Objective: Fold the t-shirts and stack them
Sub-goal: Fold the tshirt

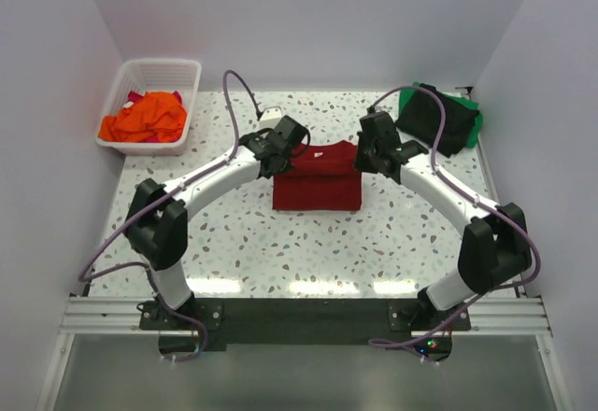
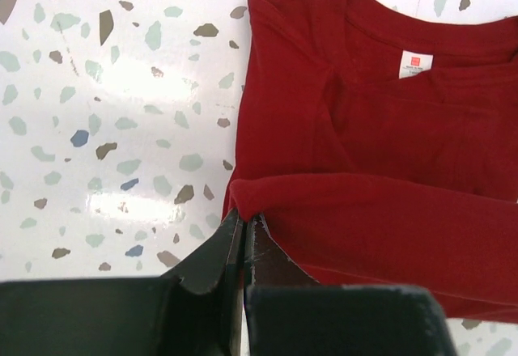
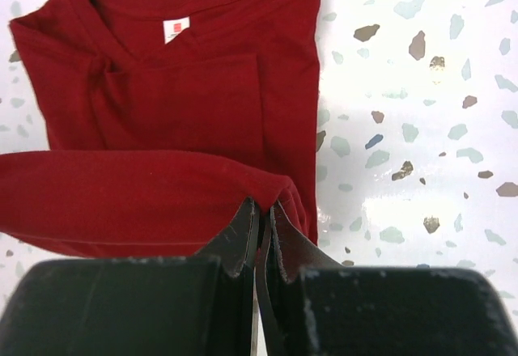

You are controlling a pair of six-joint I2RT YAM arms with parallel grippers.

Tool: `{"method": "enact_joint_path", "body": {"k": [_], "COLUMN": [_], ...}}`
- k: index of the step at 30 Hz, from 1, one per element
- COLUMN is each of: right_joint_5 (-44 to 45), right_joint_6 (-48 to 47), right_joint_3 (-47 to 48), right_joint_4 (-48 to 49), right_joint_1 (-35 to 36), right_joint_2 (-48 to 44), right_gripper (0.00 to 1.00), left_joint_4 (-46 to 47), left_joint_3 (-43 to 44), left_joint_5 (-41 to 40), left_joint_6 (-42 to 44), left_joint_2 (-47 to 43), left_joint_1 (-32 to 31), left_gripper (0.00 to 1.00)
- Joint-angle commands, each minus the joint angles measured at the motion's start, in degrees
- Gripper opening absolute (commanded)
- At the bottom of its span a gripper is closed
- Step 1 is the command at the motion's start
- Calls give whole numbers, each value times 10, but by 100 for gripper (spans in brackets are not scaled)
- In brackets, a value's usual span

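Note:
The dark red t-shirt (image 1: 317,182) lies partly folded in the middle of the table, collar and white tag towards the back. My left gripper (image 1: 277,161) is shut on the left corner of its folded-over lower edge (image 2: 364,218). My right gripper (image 1: 366,159) is shut on the right corner of the same fold (image 3: 146,198). Both hold the fold just above the shirt's upper half. A stack of black and green folded shirts (image 1: 441,118) sits at the back right. Orange and red shirts (image 1: 145,117) lie in the basket.
A white slatted plastic basket (image 1: 187,77) stands at the back left corner. White walls close in the table on the left, back and right. The terrazzo tabletop (image 1: 308,252) runs in front of the shirt.

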Motion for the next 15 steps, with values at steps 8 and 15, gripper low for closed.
{"method": "enact_joint_path", "body": {"k": [8,15], "right_joint_5": [14,9], "right_joint_6": [-30,-32], "right_joint_3": [89,128], "right_joint_4": [56,66], "right_joint_1": [-26,-41], "right_joint_2": [106,162], "right_gripper": [0,0], "left_joint_4": [36,41], "left_joint_3": [102,151], "left_joint_5": [-11,-6], "left_joint_6": [50,73], "left_joint_2": [108,151], "left_joint_1": [41,63], "left_gripper": [0,0]}}
